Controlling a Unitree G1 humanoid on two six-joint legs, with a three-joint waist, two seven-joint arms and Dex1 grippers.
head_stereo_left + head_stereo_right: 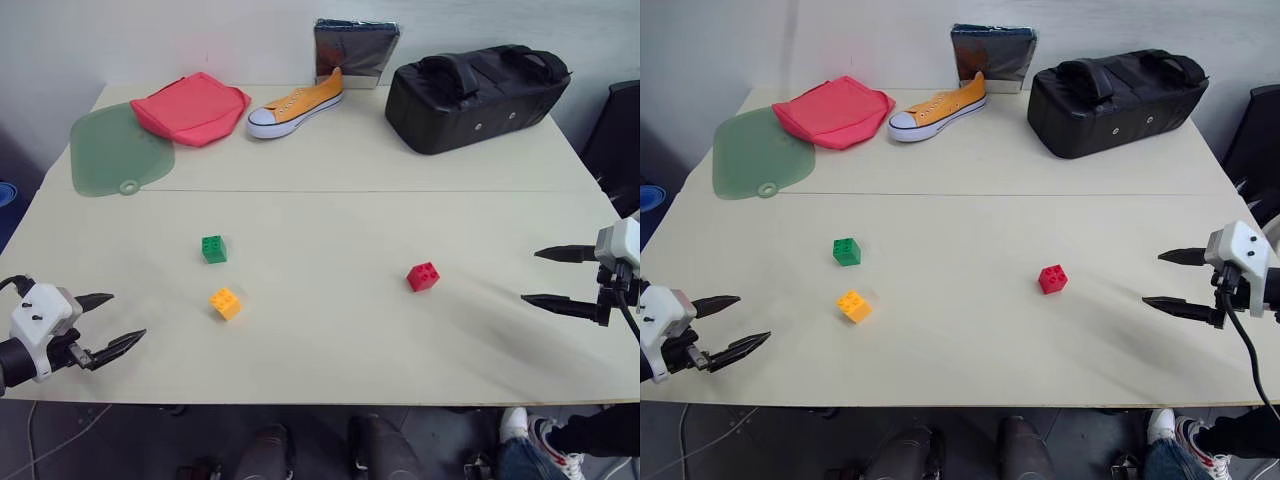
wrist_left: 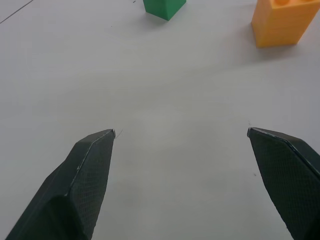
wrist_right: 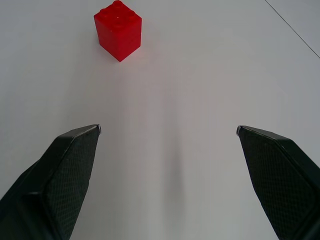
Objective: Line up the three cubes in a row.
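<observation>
The green cube [image 1: 214, 249] sat left of centre on the table [image 1: 330, 160], with the yellow cube [image 1: 225, 303] just nearer the front edge and slightly right of it, the two close but apart. The red cube [image 1: 423, 276] stood well to the right, alone. The left gripper [image 1: 110, 322] hung at the front left corner, jaws spread wide and empty. The right gripper [image 1: 548, 276] hung at the right edge, jaws likewise wide and empty, aimed toward the red cube. A shoe [image 1: 296, 104], a black bag [image 1: 476, 94], a red pouch [image 1: 192, 107] and a green mat [image 1: 118, 150] lay along the back.
</observation>
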